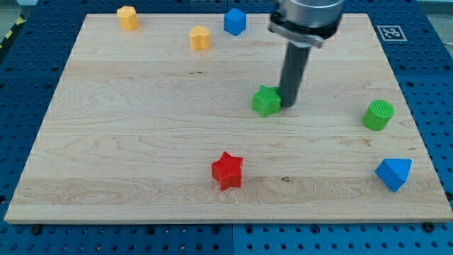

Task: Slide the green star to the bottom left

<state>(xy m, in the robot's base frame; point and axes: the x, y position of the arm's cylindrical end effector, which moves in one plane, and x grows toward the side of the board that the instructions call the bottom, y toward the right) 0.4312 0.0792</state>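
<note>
Arm enters from top of frame, right of centre; rod near-vertical, my tip (291,106) down on the board, just above frame centre.

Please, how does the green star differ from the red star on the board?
The green star sits mid-board, higher in the view; the red star lies nearer the view's bottom edge. My tip stands right beside the green star's right side; the red star stands alone. They differ in colour. Both share the star shape.
</note>
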